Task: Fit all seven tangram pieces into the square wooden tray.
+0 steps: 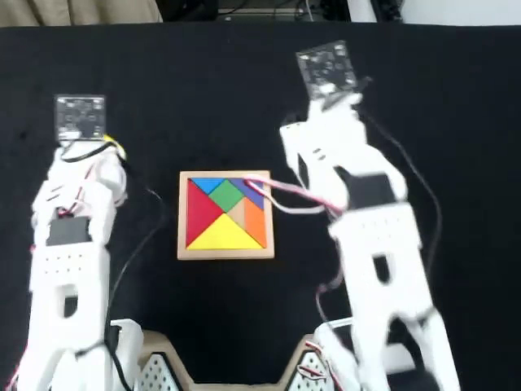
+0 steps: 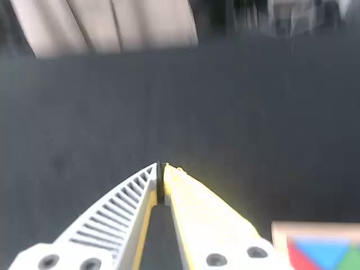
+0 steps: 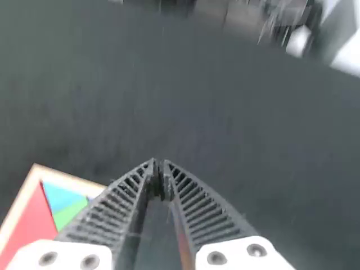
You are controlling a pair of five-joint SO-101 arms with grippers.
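- The left gripper (image 2: 161, 169) is closed: its white finger and yellow finger meet at the tips, and nothing is between them.
- The right gripper (image 3: 158, 167) is closed too, with its two black ribbed fingers touching at the tips and holding nothing.
- Two arms and two grippers sit on one black cloth (image 1: 203, 98).
- There is one tray (image 1: 225, 254). From above it lies flat between the left arm (image 1: 73, 244) and the right arm (image 1: 378, 244), nearer the right one.
- Each wrist camera catches just one corner of the tray. That corner sits back from the closed tips, and for the left gripper it is on the yellow finger's side. The tips themselves are over bare cloth.
- Most of the fill of the tray can be seen from above, and six coloured pieces can be counted:
  - red triangle (image 1: 199, 216)
  - yellow triangle (image 1: 225, 235)
  - blue triangle (image 1: 210, 185)
  - green square (image 1: 229, 195)
  - purple piece (image 1: 252, 193)
  - orange parallelogram (image 1: 256, 220)
- A tan patch (image 1: 238, 213) lies between the green square and the orange parallelogram. I cannot tell whether it is a seventh piece or bare wood.
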